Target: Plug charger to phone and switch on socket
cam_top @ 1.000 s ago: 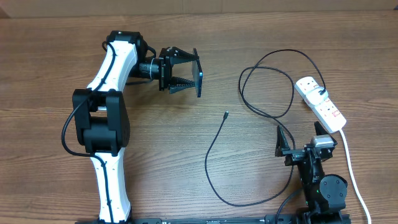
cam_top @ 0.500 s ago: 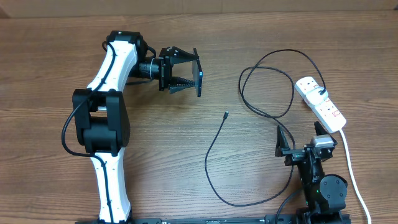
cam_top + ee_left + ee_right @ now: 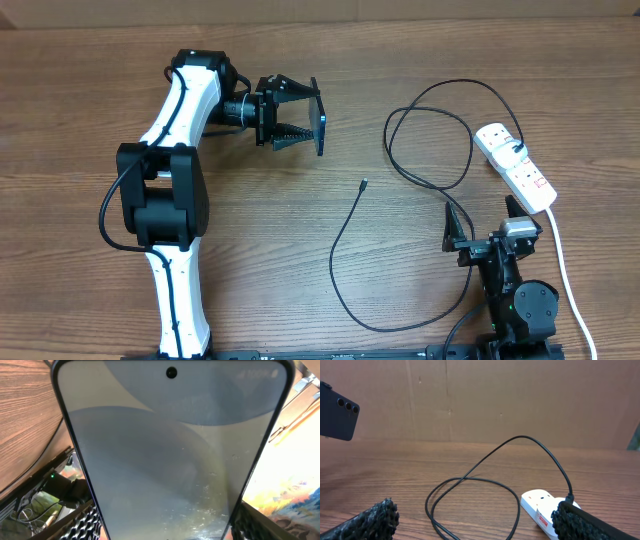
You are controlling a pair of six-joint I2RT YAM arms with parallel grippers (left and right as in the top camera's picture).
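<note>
The left hand (image 3: 305, 115) clamps the slim, slick dark-edged smartphone (image 3: 320, 117) above the counter (image 3: 250, 270) toward its far edge, the right hand (image 3: 478, 208) gapes empty by the near-right corner, and the limp thin black charger cable (image 3: 332, 262) mid-counter looks best pinched behind its stiff tip (image 3: 362, 184).

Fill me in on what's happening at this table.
The left gripper holds the phone up off the table, nothing plugged into it yet. The charger lies loose on it, its connector tip free mid-table, its far end at the socket. The right gripper sits open and empty near the front edge.
</note>
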